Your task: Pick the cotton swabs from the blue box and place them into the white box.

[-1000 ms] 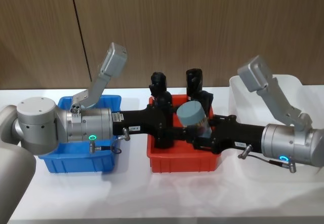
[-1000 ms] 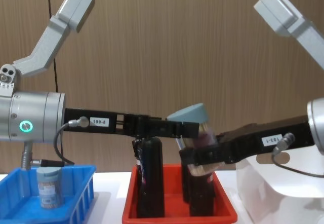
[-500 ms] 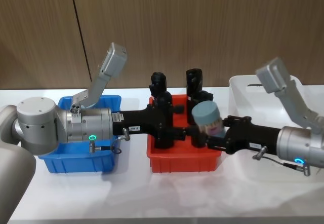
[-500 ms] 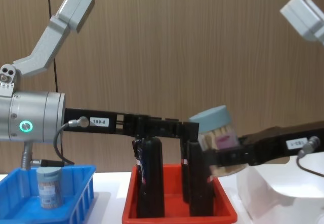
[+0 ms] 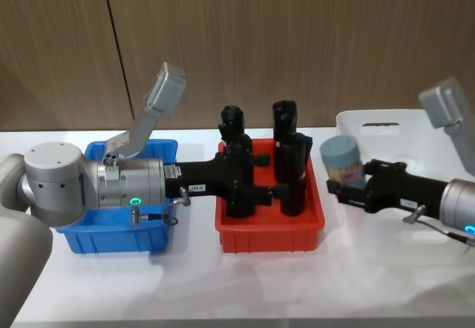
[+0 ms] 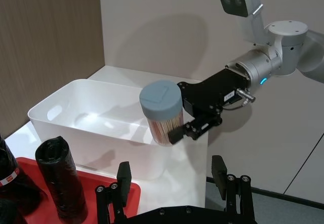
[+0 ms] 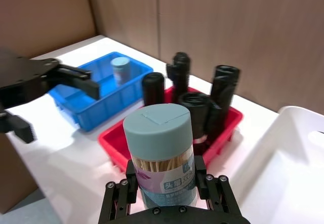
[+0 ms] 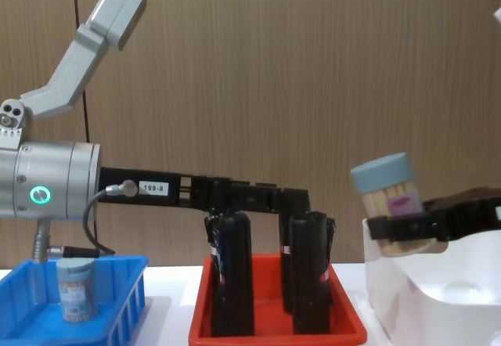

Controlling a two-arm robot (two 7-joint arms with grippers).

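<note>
The right gripper, at the right of the head view, is clamped on the lower body of a swab jar and holds it upright in the air. The jar sits level with the left rim of the white box, the side that faces the red tray. In the chest view it rides above that rim at the lower right of the frame.

The left gripper reaches across the middle of the head view, above the tray and among the black bottles. Its jaws stand apart with nothing between them.

A second jar stands in the blue box at the lower left.

The step in hand looks like the carry to the white box, which is nearly done. The jar seems to be at the edge rather than over the open middle, though the frames do not settle how far in it is.

The next move likely calls for a short reach farther right, past the rim, then a descent into the box before the jaws let go. Keeping the jar upright and clear of the rim on the way down would matter most.
</note>
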